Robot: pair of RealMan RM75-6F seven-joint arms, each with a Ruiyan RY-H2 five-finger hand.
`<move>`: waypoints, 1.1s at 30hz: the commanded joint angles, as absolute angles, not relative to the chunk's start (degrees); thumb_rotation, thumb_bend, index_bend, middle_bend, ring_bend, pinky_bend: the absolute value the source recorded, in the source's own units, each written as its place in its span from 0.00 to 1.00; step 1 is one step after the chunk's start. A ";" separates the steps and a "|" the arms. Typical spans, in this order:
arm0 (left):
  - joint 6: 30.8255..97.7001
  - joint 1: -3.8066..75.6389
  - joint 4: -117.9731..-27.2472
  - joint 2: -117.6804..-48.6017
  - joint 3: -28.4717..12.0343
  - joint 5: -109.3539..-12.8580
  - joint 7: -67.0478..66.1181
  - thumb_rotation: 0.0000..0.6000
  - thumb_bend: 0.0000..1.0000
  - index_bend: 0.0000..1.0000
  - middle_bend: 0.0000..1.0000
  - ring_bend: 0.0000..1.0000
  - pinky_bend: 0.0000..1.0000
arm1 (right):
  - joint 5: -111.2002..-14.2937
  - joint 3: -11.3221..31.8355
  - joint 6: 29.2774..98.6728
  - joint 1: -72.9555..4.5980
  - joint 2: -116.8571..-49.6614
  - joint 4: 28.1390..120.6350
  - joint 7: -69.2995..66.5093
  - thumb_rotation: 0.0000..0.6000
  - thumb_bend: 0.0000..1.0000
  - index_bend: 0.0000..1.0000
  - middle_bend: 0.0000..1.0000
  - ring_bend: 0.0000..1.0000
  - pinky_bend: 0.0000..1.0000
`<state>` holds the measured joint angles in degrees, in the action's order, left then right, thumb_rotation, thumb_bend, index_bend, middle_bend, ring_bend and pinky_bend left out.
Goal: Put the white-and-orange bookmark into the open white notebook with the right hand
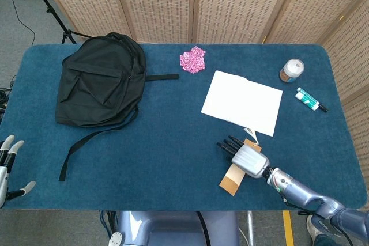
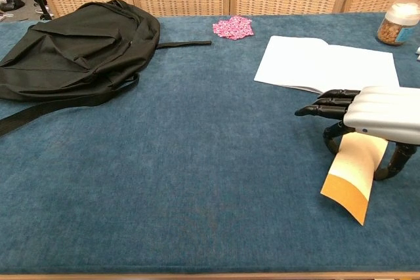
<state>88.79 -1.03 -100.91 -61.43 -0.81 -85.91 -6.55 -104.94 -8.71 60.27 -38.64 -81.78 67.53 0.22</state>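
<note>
The white-and-orange bookmark [image 2: 351,175] hangs tilted under my right hand [image 2: 377,119], its orange end [image 1: 230,181] low near the cloth. A finger and the thumb [image 2: 396,160] pinch its white upper part from both sides, while the other fingers reach out flat to the left. The open white notebook [image 1: 242,102] lies just beyond the hand, its near edge [image 2: 308,84] a short way past the fingertips. My right hand [image 1: 245,156] is near the table's front edge. My left hand [image 1: 8,162] shows at the lower left, off the table, fingers apart and empty.
A black backpack [image 1: 101,79] with a trailing strap fills the left of the blue table [image 1: 167,142]. A pink crumpled item [image 1: 192,59] lies behind the notebook. A jar [image 1: 292,70] and a green-and-white tube [image 1: 308,98] sit at the far right.
</note>
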 commanded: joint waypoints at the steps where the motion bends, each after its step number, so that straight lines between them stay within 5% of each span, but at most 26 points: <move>1: 88.83 -1.04 -100.92 -61.43 -0.81 -85.91 -6.56 1.00 0.00 0.00 0.00 0.00 0.00 | -105.12 -8.52 60.93 -38.71 -81.26 68.09 0.43 1.00 0.05 0.48 0.00 0.00 0.00; 11: 88.41 -0.82 -100.98 -61.35 -1.09 -85.11 -6.44 1.00 0.00 0.00 0.00 0.00 0.00 | -103.65 -3.82 62.25 -41.09 -73.19 75.94 7.35 1.00 0.10 0.48 0.00 0.00 0.00; 20: 85.55 0.15 -101.78 -60.55 -0.47 -84.50 -5.93 1.00 0.00 0.00 0.00 0.00 0.00 | -96.69 4.01 53.78 -47.70 -68.33 77.92 12.62 1.00 0.14 0.49 0.00 0.00 0.00; 28: 83.86 1.13 -102.18 -61.87 -2.05 -79.81 -9.27 1.00 0.00 0.00 0.00 0.00 0.00 | -93.79 8.56 46.90 -55.35 -69.89 67.81 10.68 1.00 0.16 0.50 0.00 0.00 0.00; 33: 84.04 1.56 -102.46 -63.35 -2.71 -78.26 -12.75 1.00 0.00 0.00 0.00 0.00 0.00 | -94.10 7.53 40.70 -60.17 -74.48 54.76 7.37 1.00 0.21 0.50 0.00 0.00 0.00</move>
<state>83.99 1.35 -102.34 -62.79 -2.38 -78.85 -11.91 -94.14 7.78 44.88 -56.66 -71.28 62.23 9.96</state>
